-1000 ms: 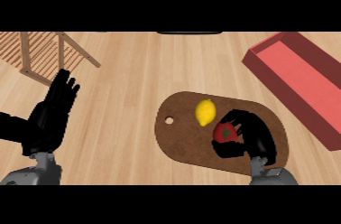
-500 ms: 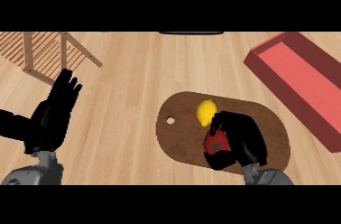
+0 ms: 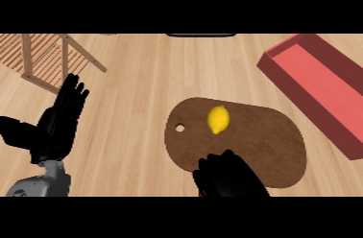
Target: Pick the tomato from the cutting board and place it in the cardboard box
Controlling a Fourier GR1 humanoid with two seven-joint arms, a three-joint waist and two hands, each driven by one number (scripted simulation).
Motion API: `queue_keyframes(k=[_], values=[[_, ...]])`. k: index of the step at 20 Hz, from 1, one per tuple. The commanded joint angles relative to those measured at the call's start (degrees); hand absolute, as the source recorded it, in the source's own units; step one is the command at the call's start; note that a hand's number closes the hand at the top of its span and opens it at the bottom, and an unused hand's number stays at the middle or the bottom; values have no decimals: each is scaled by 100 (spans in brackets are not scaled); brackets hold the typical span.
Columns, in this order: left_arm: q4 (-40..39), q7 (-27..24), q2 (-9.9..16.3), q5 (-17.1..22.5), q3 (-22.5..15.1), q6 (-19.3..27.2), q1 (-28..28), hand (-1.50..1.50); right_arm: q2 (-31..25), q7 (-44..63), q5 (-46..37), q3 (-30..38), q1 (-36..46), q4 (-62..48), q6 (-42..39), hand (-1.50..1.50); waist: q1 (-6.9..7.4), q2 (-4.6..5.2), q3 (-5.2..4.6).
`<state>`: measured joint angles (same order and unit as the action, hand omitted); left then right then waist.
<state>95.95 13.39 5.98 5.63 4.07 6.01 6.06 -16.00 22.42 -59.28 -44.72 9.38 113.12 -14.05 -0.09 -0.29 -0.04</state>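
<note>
Wooden slats of a rack point(image 3: 50, 59) fill the upper left corner of the light wood-grain desk point(image 3: 142, 88). Below it the black left hand point(image 3: 60, 122) rests open with fingers straight and up, in much the same place as half a second ago. Further right lies the dark brown rounded cutting board point(image 3: 262, 136), with a small hole near its left edge and a yellow lemon point(image 3: 218, 119) on its upper left part, long axis running up and down the view. The black right hand point(image 3: 227, 177) was over the middle of the board half a second ago, with the red tomato showing beneath it. It has since drawn back to the board's lower edge, fingers curled. The tomato no longer shows on the board; the clenched hand hides it, so its look, its long axis and which way it points cannot be told. At the far right the red open-topped box point(image 3: 319, 83) lies slantwise, apart from the board.
</note>
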Motion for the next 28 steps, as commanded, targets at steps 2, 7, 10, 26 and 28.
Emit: queue_keyframes(k=[2,7,10,26,28], values=[[-99,-94,15,41,50,-81,-21,0,171,368,-59,-125,60,1351,-806,150,-10,16,1],[262,132,-41,-23,-49,40,-135,0,718,1038,-82,642,-86,1783,-228,150,-8,10,5],[-72,-248,106,97,154,-200,-156,0,683,1141,197,1599,49,2201,-286,150,-25,27,3],[-13,23,62,72,129,-149,-44,0,11,60,1498,5262,1596,103,-634,150,26,37,6],[102,113,-136,-145,-108,87,59,0,-283,-442,1065,5329,1650,-657,-174,150,53,53,9]])
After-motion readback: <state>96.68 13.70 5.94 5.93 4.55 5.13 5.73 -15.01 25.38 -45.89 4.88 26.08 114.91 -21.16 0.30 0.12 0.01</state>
